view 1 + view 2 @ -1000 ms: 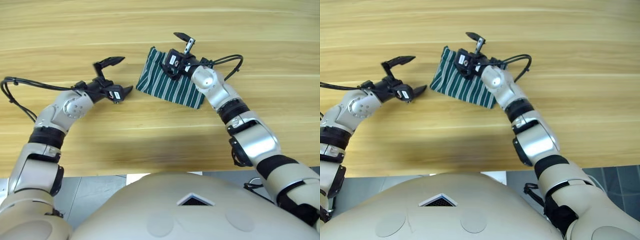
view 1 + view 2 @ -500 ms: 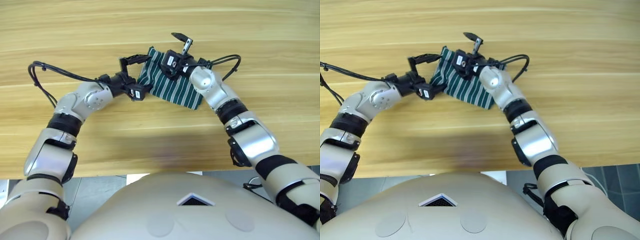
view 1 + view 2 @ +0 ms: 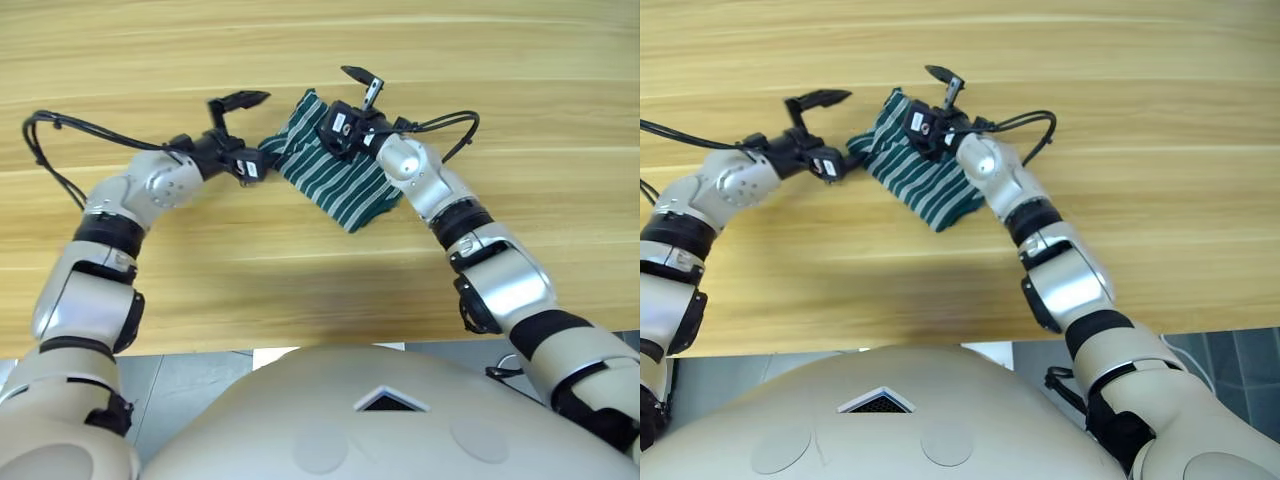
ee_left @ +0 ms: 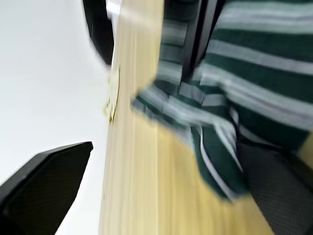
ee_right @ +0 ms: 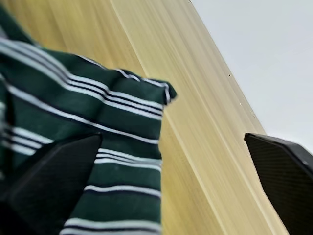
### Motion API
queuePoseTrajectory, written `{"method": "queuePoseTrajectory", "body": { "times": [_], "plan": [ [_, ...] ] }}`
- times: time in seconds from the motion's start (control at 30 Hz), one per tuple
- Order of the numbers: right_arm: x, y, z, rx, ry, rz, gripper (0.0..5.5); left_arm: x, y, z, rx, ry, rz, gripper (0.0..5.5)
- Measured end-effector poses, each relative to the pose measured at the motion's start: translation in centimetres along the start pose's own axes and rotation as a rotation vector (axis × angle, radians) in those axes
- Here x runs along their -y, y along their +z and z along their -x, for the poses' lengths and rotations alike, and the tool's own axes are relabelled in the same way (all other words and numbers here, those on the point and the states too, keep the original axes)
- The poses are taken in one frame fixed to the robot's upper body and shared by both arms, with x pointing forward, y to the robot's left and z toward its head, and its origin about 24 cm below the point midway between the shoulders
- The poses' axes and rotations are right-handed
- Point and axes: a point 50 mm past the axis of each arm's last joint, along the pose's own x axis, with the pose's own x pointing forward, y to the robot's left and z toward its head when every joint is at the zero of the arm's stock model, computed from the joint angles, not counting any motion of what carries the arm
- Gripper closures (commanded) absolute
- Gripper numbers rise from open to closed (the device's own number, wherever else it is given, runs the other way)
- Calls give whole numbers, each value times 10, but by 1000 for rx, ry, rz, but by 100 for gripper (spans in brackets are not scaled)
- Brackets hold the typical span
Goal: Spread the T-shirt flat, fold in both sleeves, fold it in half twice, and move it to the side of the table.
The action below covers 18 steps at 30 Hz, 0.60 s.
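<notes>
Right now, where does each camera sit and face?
Left eye view: head, looking down on table, T-shirt, both arms.
Right eye view: same scene, beside it.
Left wrist view: left wrist, along the left claw to the T-shirt's edge.
Right wrist view: right wrist, past the right claw across the T-shirt.
All four share the T-shirt.

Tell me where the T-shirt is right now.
In the left eye view the T-shirt lies folded on the table near the centre, between the left pincer at its left edge and the right pincer over its far side.
</notes>
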Motion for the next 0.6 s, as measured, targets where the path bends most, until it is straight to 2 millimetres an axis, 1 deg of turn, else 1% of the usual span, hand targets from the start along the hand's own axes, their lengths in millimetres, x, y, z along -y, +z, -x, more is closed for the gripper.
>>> {"method": "queuePoseTrajectory", "body": {
  "times": [0.03, 0.17, 0.27, 0.33, 0.37, 0.4, 0.47, 0.5, 0.53, 0.6],
  "plan": [
    [0, 0, 0, -1, -1, 0, 10, 0, -8, 5, -48, 14, 26, 12],
    [-1, 0, -1, -4, -8, 7, 10, -1, -25, 14, -151, 60, 102, 12],
    [-1, 0, -1, -5, -9, 13, 10, -3, -37, 15, -249, 121, 185, 12],
    [-1, -1, -1, -6, -11, 17, 10, -14, -43, 12, -316, 232, 255, 12],
    [-1, -1, -1, -6, -12, 17, 10, -21, -40, 9, -280, 276, 293, 12],
    [-1, -1, -1, -5, -13, 17, 10, -25, -32, 5, -206, 278, 329, 12],
    [-1, 0, -1, -4, -15, 16, 10, -24, -9, -5, -29, 244, 357, 12],
    [-2, 0, -2, -5, -17, 15, 10, -23, -1, -7, 26, 229, 363, 12],
    [-2, -1, -2, -5, -18, 14, 10, -23, 5, -8, 70, 211, 362, 12],
    [-2, -1, -2, -5, -19, 13, 10, -22, 10, -9, 106, 182, 356, 12]
  ]
}}
